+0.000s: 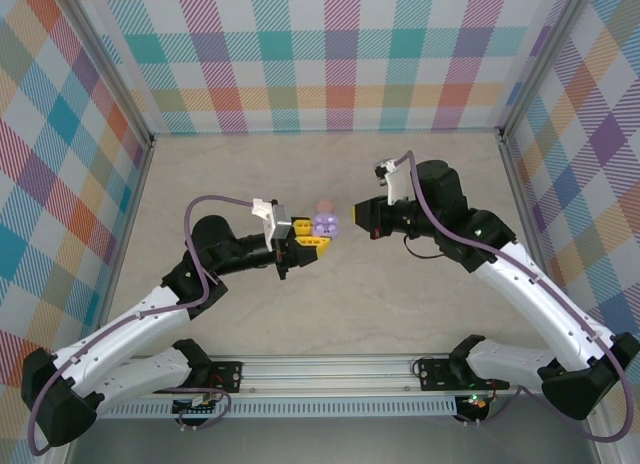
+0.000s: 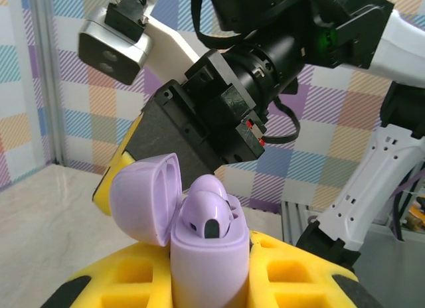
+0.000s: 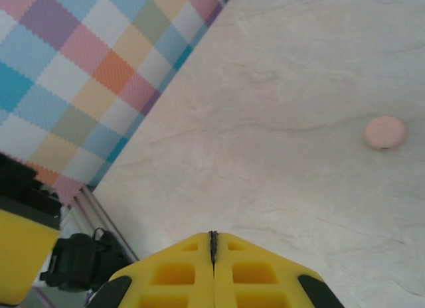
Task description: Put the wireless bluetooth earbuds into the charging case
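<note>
Plaid walls (image 1: 330, 54) in pastel checks box in a pale, marble-patterned table (image 1: 330, 314), with an aluminium rail (image 1: 330, 369) along its 6 o'clock edge in the top view.

The left arm (image 1: 150, 314) rises from 7 o'clock toward the middle of the table, and the right arm (image 1: 540, 284) bends in from 5 o'clock.

The left gripper (image 1: 315, 240) has its yellow fingers pinching a purple charging case (image 2: 209, 268) and holding it upright near the table's centre. The right gripper (image 3: 213, 248) is pressed together with nothing between its fingers, and only a thin seam shows where they meet. In the top view it sits just at 3 o'clock of the purple case, apart from it.

A pale pink round case (image 3: 385, 132) lies closed on the table, just at 12 o'clock of the purple one.

The purple case's lid (image 2: 143, 195) stands hinged open toward 9 o'clock in the left wrist view. Two purple earbuds (image 2: 207, 212) are seated in the case, one behind the other, with their rounded tops above the rim.
</note>
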`<action>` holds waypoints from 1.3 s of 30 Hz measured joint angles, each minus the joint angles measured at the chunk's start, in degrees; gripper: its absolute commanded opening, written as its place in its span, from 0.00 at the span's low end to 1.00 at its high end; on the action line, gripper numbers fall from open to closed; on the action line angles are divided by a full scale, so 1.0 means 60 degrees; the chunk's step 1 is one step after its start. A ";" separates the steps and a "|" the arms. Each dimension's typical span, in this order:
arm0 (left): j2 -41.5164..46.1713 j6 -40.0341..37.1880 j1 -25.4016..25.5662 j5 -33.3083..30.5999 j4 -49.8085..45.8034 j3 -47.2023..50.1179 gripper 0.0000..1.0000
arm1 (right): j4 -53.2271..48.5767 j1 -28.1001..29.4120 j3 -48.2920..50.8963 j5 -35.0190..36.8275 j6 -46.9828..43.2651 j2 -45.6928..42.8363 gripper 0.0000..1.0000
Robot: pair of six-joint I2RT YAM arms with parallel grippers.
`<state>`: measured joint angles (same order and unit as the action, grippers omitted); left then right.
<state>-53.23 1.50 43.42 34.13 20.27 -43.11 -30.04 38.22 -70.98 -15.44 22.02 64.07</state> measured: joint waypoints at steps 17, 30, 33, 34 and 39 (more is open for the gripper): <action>-0.0612 0.0415 0.0000 0.0219 0.0466 -0.0004 0.00 | 0.1767 -0.0117 0.0765 -0.2226 0.0259 -0.0663 0.07; -0.0878 0.0790 0.0004 -0.1002 -0.0233 -0.0080 0.00 | 0.1337 -0.0106 0.0688 -0.1508 0.0175 -0.0900 0.16; -0.1064 0.1075 0.0004 -0.1960 -0.0889 -0.0364 0.00 | 0.0670 -0.0106 0.0550 -0.0375 0.0142 -0.0823 0.18; -0.1173 0.1166 0.0004 -0.2244 -0.1107 -0.0499 0.00 | 0.0510 -0.0106 0.0539 -0.0066 0.0131 -0.0801 0.18; -0.2171 0.1814 -0.0062 -0.3483 -0.2499 -0.1504 0.00 | -0.0200 -0.0106 0.0539 0.1166 0.0084 -0.0627 0.19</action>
<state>-66.26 12.38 43.05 13.23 5.28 -52.14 -31.24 37.58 -67.75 -8.45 22.52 60.31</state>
